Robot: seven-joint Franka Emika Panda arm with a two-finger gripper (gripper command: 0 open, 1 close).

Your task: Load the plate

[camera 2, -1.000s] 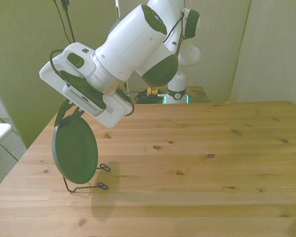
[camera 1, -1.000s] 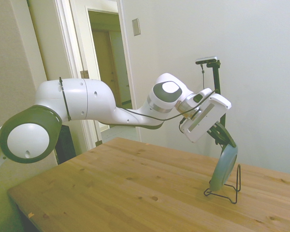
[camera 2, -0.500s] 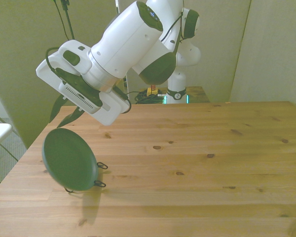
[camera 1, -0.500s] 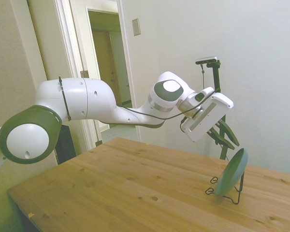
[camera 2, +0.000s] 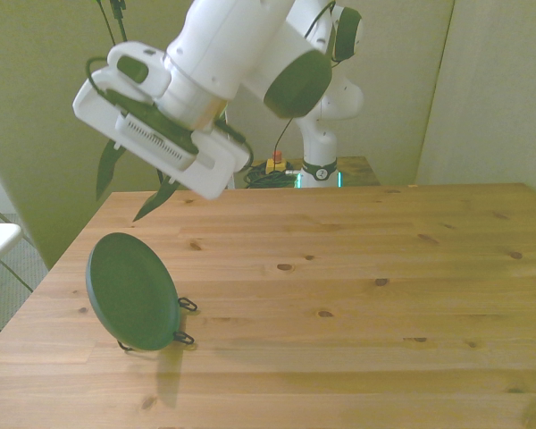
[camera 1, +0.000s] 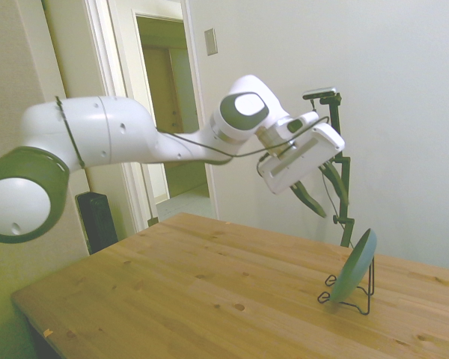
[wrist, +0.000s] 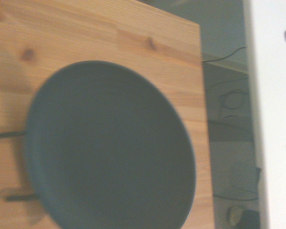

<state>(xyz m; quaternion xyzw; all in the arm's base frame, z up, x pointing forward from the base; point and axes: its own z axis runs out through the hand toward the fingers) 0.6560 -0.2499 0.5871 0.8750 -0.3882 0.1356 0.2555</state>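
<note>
plate: 1, round, shallow, matte grey-green, low raised rim; stands on edge, tilted back, resting in the wire stand near the counter corner at the front view's left
wire stand: 1, thin black wire; 2 looped feet poke out on the counter past the plate's lower edge, upright part shows behind the plate in the side view; in the wrist view only 2 dark prongs show beside the plate, blurred
counter: 1, pale wood planks with knots and grain; stand sits on it
pincer: 1, dark slim curved fingers under a white boxy wrist housing; fingers spread apart, gripping nothing, up in the air above the plate and clear of it
arm: 1, white glossy shells with grey joint caps; black cable runs along the wrist
change vs 0.5 s ago: arm and pincer have lifted higher and pulled back from the plate, gap between fingers and rim bigger; plate in the stand, about the same lean
change vs 1.0 s ago: pincer was closed on the plate's top edge, plate more upright; now released
</note>
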